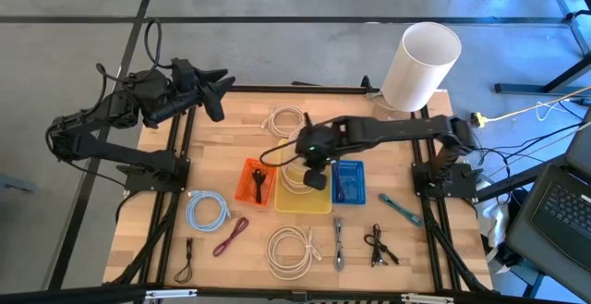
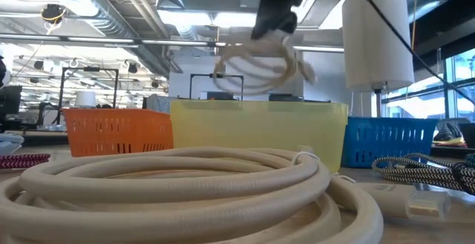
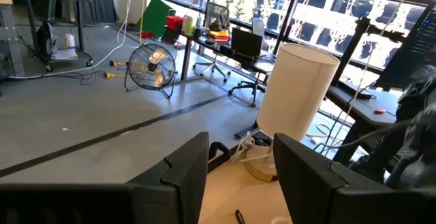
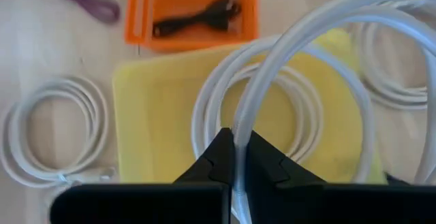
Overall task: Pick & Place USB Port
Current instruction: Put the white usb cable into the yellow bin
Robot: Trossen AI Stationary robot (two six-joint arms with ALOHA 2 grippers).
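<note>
My right gripper hangs over the yellow basket in the table's middle, shut on a white coiled cable. In the low view the coil hangs in the air below the gripper, above the yellow basket. The right wrist view looks down through the loops onto the yellow basket. My left gripper waits open at the table's far left corner, touching nothing; its wrist view shows a white cylinder across the table. My right gripper pinches one strand of the white cable's coil between its two fingers, coming from above and pointing down. The coil is lifted clear and hangs in loose loops below the fingers, above the yellow basket's rim.
An orange basket with a black cable stands left of the yellow one, a blue basket right of it. Other coiled cables lie around: white, light blue, purple, white at the far side. A tall white cylinder stands far right.
</note>
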